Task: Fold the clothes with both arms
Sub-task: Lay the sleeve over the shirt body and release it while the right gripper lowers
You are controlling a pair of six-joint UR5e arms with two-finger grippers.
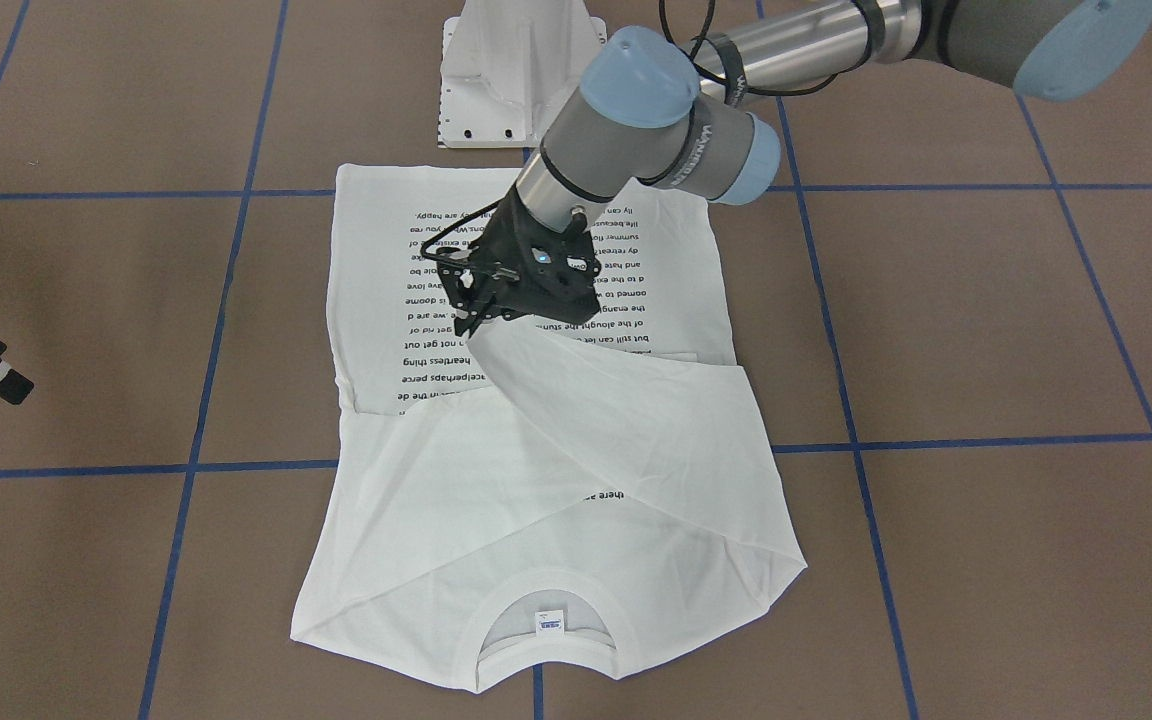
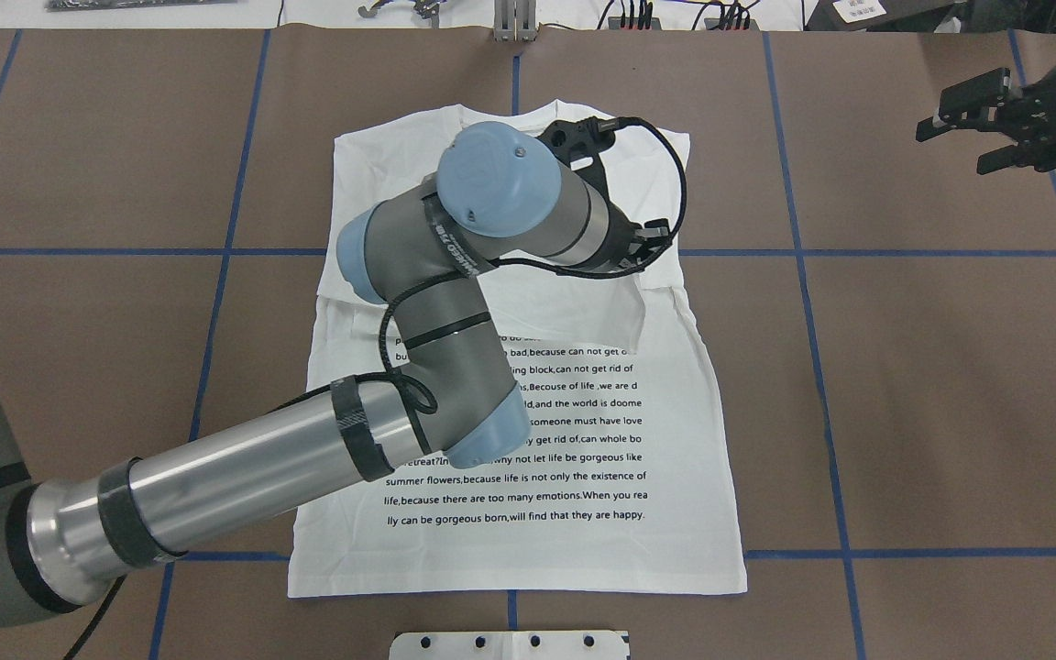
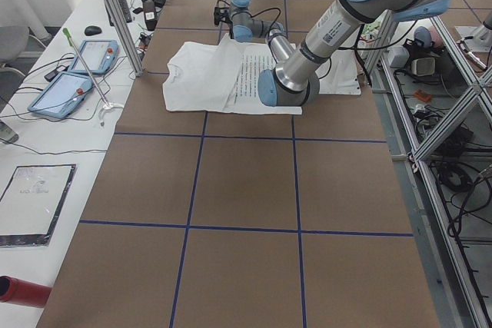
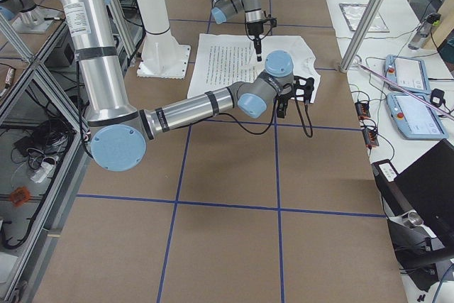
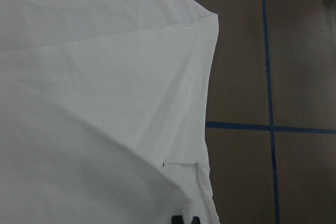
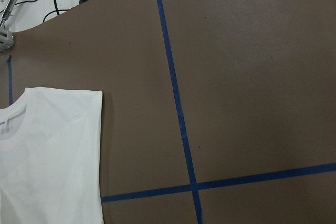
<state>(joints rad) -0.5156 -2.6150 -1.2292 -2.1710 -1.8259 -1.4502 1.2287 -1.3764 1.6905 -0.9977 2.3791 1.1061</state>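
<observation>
Bench (image 1: 986,320): covered edge to edge in brown paper, marked into large squares by blue tape lines (image 1: 936,440); the covering lies flat and unbroken in the frames. Nearest the operators' side, the white shirt (image 1: 536,500) lies about the middle of the bench, print side up, with its ribbed collar (image 1: 546,655) and small label (image 1: 548,621) at the near edge and the hem toward the robot. The collar half is folded inward, giving slanted edges at both shoulders. Above it, a flap of cloth rises in a taut diagonal to the left gripper (image 1: 474,318), whose fingers are pressed together on the fabric, holding it clear of the bench over the block of black text lines (image 2: 537,458). The left arm (image 2: 244,477) reaches across the shirt from the robot's side. Beyond the hem, the white pedestal base (image 1: 511,80) stands on the paper, just apart from the shirt. The right gripper (image 2: 959,133) hangs off to the side, well apart from the shirt, fingers spread and holding nothing; its wrist camera looks down on bare paper, a tape crossing and one shoulder corner of the shirt. Room: a white side table (image 3: 46,136) runs along the operators' edge, carrying two teach pendants (image 3: 92,55) and loose cables; aluminium frame posts (image 3: 115,13) stand at the bench edge.
</observation>
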